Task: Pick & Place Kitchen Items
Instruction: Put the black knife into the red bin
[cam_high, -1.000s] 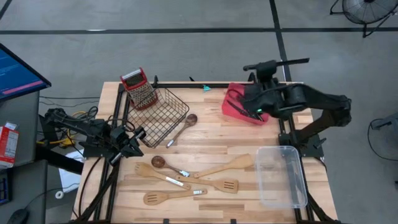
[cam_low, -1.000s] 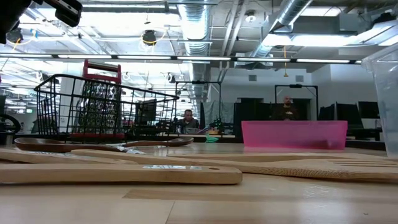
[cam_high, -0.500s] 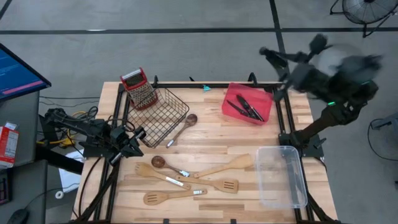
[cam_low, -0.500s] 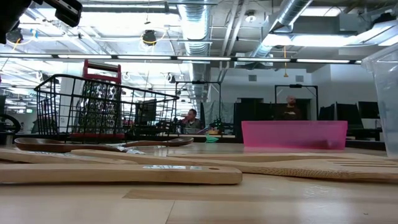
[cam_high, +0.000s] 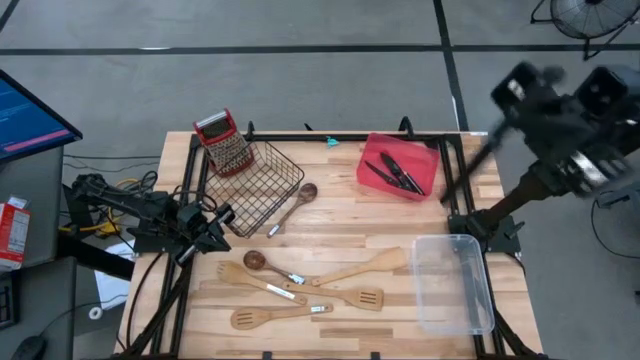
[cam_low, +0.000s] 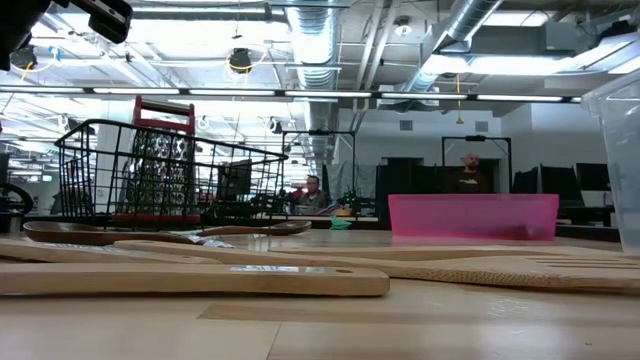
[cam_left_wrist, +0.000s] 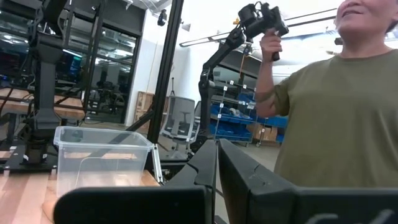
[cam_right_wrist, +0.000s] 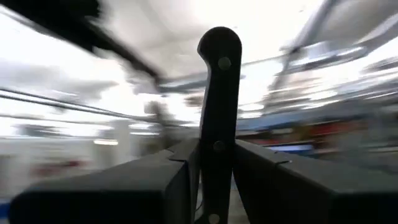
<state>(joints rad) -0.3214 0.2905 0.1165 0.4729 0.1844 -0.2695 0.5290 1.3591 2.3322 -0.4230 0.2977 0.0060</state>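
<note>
While aloft beyond the table, right gripper (cam_right_wrist: 211, 180) pinching 1 black-handled knife (cam_right_wrist: 217, 106).

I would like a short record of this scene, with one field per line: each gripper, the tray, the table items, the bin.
right gripper: raised past the table's right edge, shut on a black-handled knife
left gripper: shut, resting at the table's left edge
red tray: holds dark-handled knives
table items: wooden spatulas, dark-bowled spoon
clear bin: nothing visible inside
</note>
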